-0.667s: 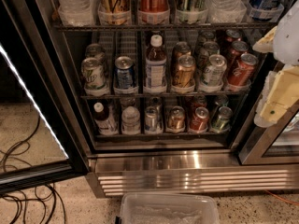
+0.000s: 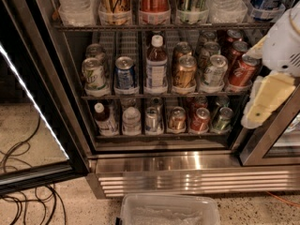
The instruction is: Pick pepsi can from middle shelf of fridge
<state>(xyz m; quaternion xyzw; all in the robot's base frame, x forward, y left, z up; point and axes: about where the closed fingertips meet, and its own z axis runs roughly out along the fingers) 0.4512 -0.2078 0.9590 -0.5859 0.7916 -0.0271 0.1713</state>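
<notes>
The pepsi can [image 2: 125,73] is a small blue can with a silver top. It stands upright at the front of the middle shelf [image 2: 164,96], second from the left. A green-and-white can [image 2: 93,74] is on its left and a bottle [image 2: 156,62] on its right. The fridge [image 2: 187,170] stands open, with its shiny steel base below. My gripper [image 2: 257,112], white and cream, hangs at the right edge of the view. It is in front of the fridge's right frame, level with the middle shelf, and far to the right of the pepsi can. It holds nothing that I can see.
Gold, silver and red cans [image 2: 242,69] fill the right of the middle shelf. Tall bottles stand on the rack above [image 2: 154,26], and small cans and bottles on the lower rack [image 2: 164,135]. The open glass door [image 2: 33,125] is on the left. A clear plastic bin [image 2: 168,212] and cables [image 2: 23,191] lie on the floor.
My gripper has shifted slightly to the left, toward the fridge opening. The cans and the shelf have not moved.
</notes>
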